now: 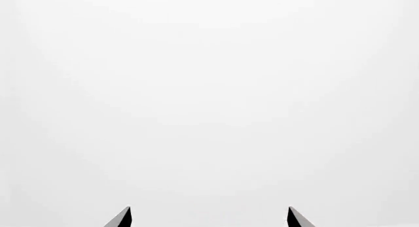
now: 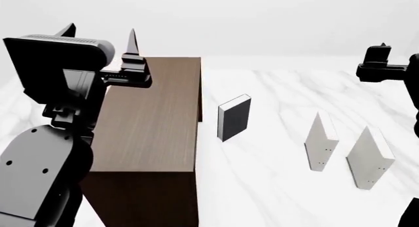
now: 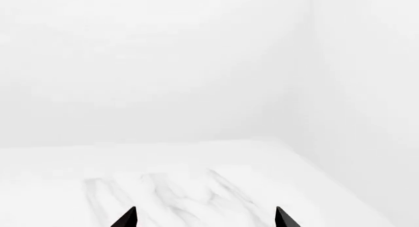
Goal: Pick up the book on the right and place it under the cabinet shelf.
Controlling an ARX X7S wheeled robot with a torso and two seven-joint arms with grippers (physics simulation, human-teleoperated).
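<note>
The book (image 2: 370, 158), thin and pale with tiny dark dots near one edge, stands upright at the far right of the marble table. The cabinet shelf (image 2: 154, 124), dark brown wood grain, stands at the left. My left gripper (image 2: 99, 32) is open and empty, raised above the cabinet's far left top; in the left wrist view (image 1: 209, 217) its tips stand wide apart against blank white. My right gripper (image 2: 381, 60) is raised at the right edge, above and behind the book. The right wrist view (image 3: 204, 217) shows it open and empty.
A look-alike pale book (image 2: 321, 141) stands just left of the book. A thicker black-covered book (image 2: 234, 118) stands upright beside the cabinet's right side. The white marble table (image 2: 275, 188) runs back to a pale wall (image 3: 196, 65).
</note>
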